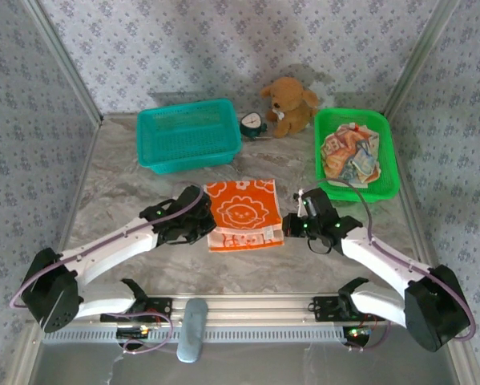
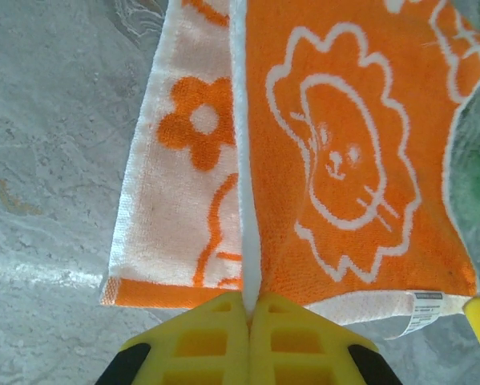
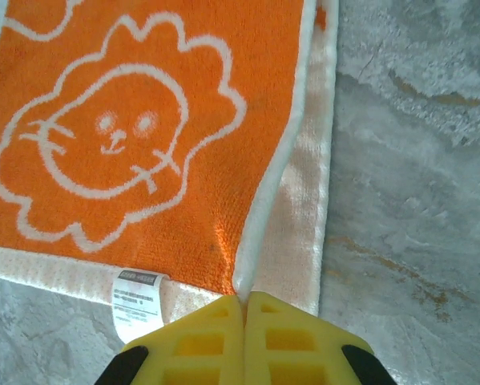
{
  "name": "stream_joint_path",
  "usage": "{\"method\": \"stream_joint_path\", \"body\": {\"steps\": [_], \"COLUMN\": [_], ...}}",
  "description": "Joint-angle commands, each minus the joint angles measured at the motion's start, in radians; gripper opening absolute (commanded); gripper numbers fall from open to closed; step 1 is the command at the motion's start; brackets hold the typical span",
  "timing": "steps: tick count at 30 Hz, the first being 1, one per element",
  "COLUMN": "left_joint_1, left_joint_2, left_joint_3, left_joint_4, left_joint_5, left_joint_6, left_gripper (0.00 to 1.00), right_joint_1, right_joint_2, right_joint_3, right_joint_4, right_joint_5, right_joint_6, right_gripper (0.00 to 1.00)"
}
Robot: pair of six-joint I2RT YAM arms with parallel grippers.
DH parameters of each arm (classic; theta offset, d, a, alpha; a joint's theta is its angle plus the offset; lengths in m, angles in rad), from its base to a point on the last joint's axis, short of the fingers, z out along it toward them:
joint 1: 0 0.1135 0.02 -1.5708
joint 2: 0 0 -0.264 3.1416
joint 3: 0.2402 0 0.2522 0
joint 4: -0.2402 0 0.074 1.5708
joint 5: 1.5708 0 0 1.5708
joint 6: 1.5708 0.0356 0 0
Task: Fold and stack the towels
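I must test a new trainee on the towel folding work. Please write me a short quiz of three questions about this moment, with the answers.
1. True or false: the left gripper and the right gripper are both shut on the white edge of the orange towel.
2. Where do the crumpled towels lie?
A) on the plush toy
B) in the green basket
C) over the left arm
3. How many baskets does the top view show?

Key
1. True: each one pinches an opposite side edge of the towel.
2. B
3. Two: the green basket and the teal basket.
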Motion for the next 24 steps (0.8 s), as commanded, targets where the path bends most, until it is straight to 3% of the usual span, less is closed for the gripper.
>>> {"method": "stream_joint_path", "body": {"steps": [1, 24], "left_joint_1": [-0.016, -0.063], "left_joint_2": [-0.021, 0.121], "left_joint_3": [0.05, -0.14], "left_joint_4": [-0.081, 0.071], "left_joint_5": [-0.022, 0.028], "left_joint_6": [-0.015, -0.081], "left_gripper": [0.0, 0.0], "right_joint_1": [-0.012, -0.003], "right_joint_2": [-0.027, 0.055], "right_joint_3": [0.049, -0.101], "right_joint_4": [-0.073, 0.048], "right_joint_5": [0.012, -0.014], "right_joint_6": [-0.019, 0.015], "right_gripper": [0.0, 0.0]}}
